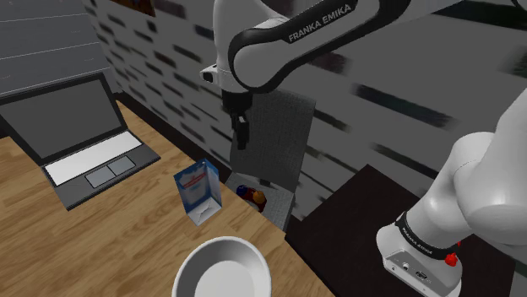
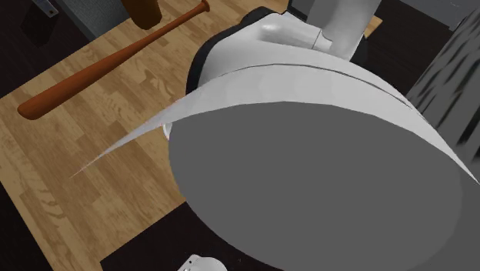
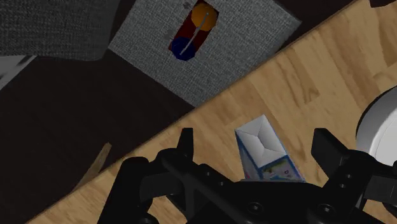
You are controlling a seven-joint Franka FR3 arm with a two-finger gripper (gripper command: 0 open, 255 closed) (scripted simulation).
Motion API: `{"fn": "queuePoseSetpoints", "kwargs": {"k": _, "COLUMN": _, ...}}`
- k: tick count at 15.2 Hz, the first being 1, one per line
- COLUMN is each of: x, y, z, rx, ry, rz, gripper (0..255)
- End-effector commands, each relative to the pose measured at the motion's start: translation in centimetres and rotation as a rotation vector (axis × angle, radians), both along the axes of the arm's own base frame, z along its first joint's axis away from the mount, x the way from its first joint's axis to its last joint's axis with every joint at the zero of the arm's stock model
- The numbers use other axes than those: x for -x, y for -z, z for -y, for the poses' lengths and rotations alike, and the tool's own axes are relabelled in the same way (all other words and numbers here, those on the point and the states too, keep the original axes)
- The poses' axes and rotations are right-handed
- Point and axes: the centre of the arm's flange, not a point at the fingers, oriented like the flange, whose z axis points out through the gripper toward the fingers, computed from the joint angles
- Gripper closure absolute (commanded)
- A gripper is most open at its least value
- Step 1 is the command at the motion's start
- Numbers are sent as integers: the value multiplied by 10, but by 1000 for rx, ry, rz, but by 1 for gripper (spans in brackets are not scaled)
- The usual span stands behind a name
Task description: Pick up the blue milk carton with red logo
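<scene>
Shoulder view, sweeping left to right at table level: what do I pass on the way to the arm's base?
Laptop → blue and white milk carton → small red, orange and blue object → arm's base. The white bowl is left out, since it spans under both the carton and that object.

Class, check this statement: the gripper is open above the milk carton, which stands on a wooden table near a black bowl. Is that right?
No. The bowl is white, not black; the shoulder view shows it. The rest stands: the gripper is open above the milk carton, which stands on the wooden table near the bowl.
</scene>
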Motion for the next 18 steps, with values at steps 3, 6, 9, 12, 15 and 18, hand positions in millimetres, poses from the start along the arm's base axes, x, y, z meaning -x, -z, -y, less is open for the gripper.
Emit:
{"fn": "queuePoseSetpoints", "kwargs": {"k": 3, "x": -3, "y": 22, "z": -51, "rx": -5, "ry": -138, "rz": 7, "gripper": 0}}
{"fn": "queuePoseSetpoints", "kwargs": {"k": 6, "x": 0, "y": 38, "z": -86, "rx": -9, "ry": -241, "rz": 12, "gripper": 0}}
{"fn": "queuePoseSetpoints", "kwargs": {"k": 9, "x": 5, "y": 54, "z": -109, "rx": -11, "ry": -307, "rz": 15, "gripper": 0}}
{"fn": "queuePoseSetpoints", "kwargs": {"k": 12, "x": 5, "y": 70, "z": -109, "rx": -11, "ry": -307, "rz": 15, "gripper": 0}}
{"fn": "queuePoseSetpoints", "kwargs": {"k": 15, "x": 5, "y": 85, "z": -109, "rx": -11, "ry": -307, "rz": 15, "gripper": 0}}
{"fn": "queuePoseSetpoints", "kwargs": {"k": 18, "x": 5, "y": 88, "z": -109, "rx": -11, "ry": -307, "rz": 15, "gripper": 0}}
